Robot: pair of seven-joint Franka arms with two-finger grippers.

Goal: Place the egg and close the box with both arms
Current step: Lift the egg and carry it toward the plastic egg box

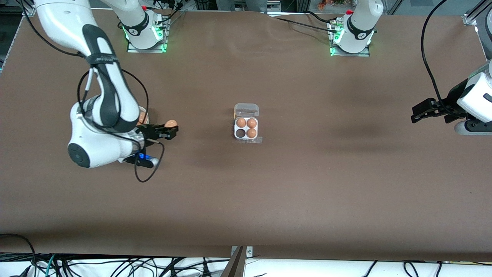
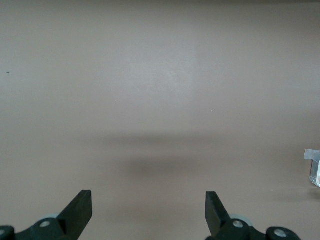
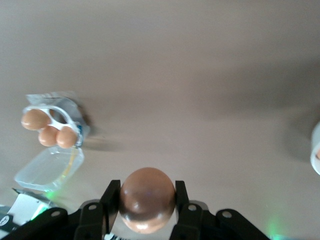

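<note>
My right gripper (image 1: 169, 130) is shut on a tan-orange egg (image 1: 171, 124) and holds it over the table between the white bowl and the box. In the right wrist view the egg (image 3: 146, 199) sits between both fingers. The clear box (image 1: 246, 129) stands open at the table's middle, its lid (image 1: 246, 110) folded back toward the robots' bases. It holds three eggs, and one cell (image 1: 240, 133) is empty. The box also shows in the right wrist view (image 3: 50, 125). My left gripper (image 1: 417, 113) is open and empty, waiting over the left arm's end of the table; it also shows in the left wrist view (image 2: 149, 212).
A round white bowl (image 1: 145, 110) with an egg in it is mostly hidden by the right arm; its rim shows in the right wrist view (image 3: 316, 150). Brown cloth covers the table. A corner of the box (image 2: 313, 165) shows in the left wrist view.
</note>
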